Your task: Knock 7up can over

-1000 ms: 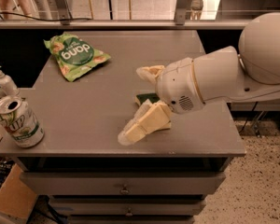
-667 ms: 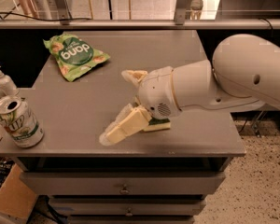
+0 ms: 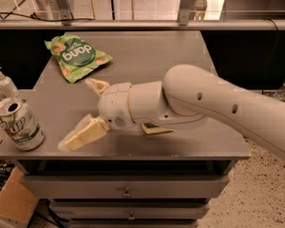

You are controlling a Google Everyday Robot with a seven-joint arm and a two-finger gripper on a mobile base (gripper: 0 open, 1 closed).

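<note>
Gripper (image 3: 78,113) had swung left toward can (image 3: 19,124), lower left; fingers (image 3: 85,133) apart, empty. Best strike high, sweeping leftward.

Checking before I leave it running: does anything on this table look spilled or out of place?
Nothing spilled. The 7up can stands upright, but right at the table's front-left corner, near the edge. The tool, open, hovers beside it without touching.
</note>
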